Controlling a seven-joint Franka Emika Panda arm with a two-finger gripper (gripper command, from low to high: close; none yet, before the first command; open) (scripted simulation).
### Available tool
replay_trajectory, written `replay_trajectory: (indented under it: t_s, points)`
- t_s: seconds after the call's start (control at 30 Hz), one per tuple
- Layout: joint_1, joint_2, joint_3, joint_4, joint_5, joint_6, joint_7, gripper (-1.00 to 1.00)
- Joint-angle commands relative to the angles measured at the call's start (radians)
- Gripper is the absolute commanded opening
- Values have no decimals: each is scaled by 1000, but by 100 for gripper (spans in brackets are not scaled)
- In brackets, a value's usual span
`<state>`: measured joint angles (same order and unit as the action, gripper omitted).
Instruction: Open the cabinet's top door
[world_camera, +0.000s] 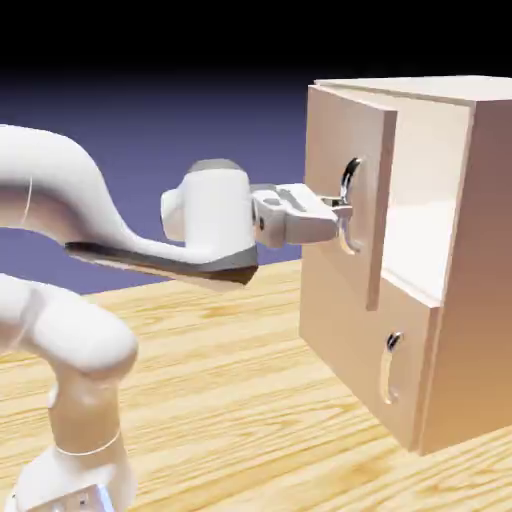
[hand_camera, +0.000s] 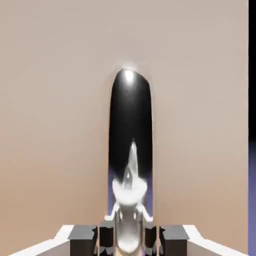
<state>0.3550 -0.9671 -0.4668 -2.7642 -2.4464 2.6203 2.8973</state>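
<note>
Arm: rises at exterior view's lower left, reaches level to the right so the hand meets the door face-on
Gripper: jaws clamped on the handle, at about its mid-height; a grip there should let a pull act squarely on the door
Handle: curved silver bar, upright on the door's front; in the hand view it fills the centre, dark and mirror-like, running up from between the grey fingertips
Top door: tall tan panel on the cabinet's upper front, already swung a little clear of the body; a gap shows along its right edge, so I judge the opening as begun, far from finished
Cabinet: boxy, stands on the table at the right of the exterior view
Lower door: shorter, flush, own small handle, untouched
Table: pale wood
Next (judgement): pull should follow the door's arc, or the fingers may slip off the smooth bar
</note>
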Motion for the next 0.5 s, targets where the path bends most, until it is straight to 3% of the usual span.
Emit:
replay_trajectory:
  t_s: [0.0, 0.47]
  points:
    - [-32, -9, 36, -15, 29, 0, 0, -100]
    - [-404, -215, 486, -173, 494, 76, -103, -100]
